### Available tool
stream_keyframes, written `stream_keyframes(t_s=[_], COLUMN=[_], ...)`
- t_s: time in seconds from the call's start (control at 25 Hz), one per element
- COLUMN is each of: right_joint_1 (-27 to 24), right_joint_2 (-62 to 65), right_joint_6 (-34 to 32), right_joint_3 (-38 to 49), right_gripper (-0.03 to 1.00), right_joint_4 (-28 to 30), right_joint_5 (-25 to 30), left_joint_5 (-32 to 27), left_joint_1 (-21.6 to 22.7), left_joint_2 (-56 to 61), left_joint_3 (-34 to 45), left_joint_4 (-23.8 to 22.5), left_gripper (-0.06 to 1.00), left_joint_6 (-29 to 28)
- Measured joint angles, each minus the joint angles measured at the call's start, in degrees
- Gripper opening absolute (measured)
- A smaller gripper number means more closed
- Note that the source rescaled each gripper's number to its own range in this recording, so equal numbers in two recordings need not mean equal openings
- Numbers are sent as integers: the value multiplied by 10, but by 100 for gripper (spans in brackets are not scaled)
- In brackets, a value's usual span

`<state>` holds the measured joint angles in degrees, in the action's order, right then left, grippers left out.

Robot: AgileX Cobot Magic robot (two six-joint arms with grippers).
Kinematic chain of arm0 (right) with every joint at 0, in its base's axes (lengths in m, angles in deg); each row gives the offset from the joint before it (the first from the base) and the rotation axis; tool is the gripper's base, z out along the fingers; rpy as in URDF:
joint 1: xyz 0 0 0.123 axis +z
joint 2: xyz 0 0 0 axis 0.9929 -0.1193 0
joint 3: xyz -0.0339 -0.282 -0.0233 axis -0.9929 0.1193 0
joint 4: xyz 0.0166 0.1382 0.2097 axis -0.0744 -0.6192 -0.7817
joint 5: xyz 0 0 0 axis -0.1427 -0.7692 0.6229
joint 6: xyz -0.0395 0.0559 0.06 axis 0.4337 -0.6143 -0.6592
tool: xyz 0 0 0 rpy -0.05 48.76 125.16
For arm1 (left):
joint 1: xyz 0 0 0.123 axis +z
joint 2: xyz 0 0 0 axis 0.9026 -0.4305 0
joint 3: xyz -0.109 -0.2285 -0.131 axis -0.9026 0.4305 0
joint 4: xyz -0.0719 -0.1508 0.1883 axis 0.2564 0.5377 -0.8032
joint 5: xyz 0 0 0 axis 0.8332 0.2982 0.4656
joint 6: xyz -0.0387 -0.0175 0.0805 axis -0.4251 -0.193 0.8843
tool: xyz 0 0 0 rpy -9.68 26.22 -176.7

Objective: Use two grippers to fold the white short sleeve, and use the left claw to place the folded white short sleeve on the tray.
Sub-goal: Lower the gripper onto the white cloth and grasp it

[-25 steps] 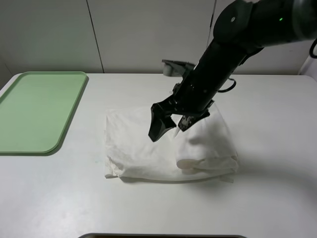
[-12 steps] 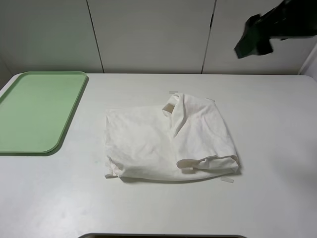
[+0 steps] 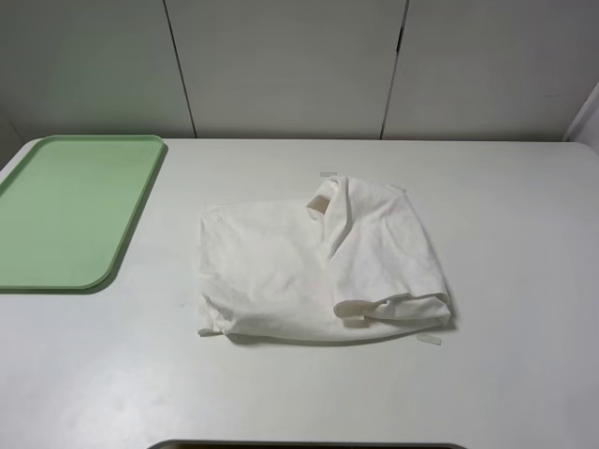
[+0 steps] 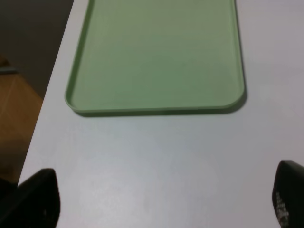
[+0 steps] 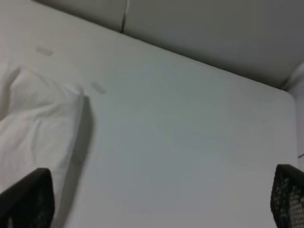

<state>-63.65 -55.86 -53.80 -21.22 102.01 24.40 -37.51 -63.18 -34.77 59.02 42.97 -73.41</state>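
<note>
Wrinkled white cotton short-sleeve shirt (image 3: 318,271) folded mid white counter (image 3: 505,393), well apart from flat pale green plastic tray (image 3: 70,210). Left fingers (image 4: 35,199) spread wide near tray; right fingers (image 5: 28,199) wide beside shirt.

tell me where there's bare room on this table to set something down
The tray is bare throughout. Bare table lies right of the white short sleeve, in the strip between it and the tray, along the front edge, and behind it. The middle is crowded: the white short sleeve fills it, with small tape strips at its edges.
</note>
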Motion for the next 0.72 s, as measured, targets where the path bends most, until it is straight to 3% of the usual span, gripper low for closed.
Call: stream_keyframes(t_s=[0.24,0.36,0.72], right_joint_1=[0,0,0], right_joint_2=[97,164,247], right_joint_6=[-22,-18,-4], right_joint_3=[6,9,55], right_gripper=[100,100,100], right_joint_4=[19,23,-13], right_joint_5=[43,95,124], left_joint_5=[0,0,0], left_joint_1=[0,0,0], left_joint_2=[0,0,0], left_joint_3=[0,0,0], left_joint_4=[0,0,0], left_gripper=[88,88,88], left_joint_6=[0,0,0])
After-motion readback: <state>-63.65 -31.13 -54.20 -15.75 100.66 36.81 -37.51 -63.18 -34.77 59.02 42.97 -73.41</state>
